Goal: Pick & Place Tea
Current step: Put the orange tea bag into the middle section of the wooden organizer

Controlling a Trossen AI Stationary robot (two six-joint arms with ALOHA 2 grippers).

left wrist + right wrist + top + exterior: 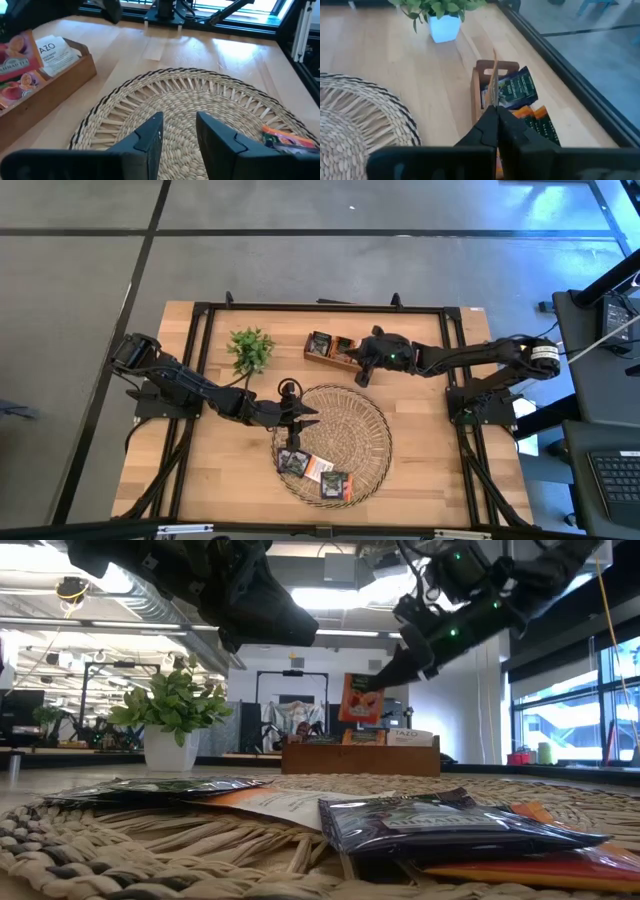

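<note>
Nearby, plant beside wooden box

**My build, seen from four cameras**

I am two dark, near-black jointed arms on black bases. My left gripper ends in two matte, angular, wedge-shaped fingers. My right gripper has slim tapered fingers; small green lights glow on its wrist housing. A pale band rings my right arm's shoulder joint.

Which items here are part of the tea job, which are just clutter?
Job: tea sachets on woven tray; wooden box; orange sachet pinched by right gripper above box; left gripper, open over tray.
Clutter: potted plant.
</note>
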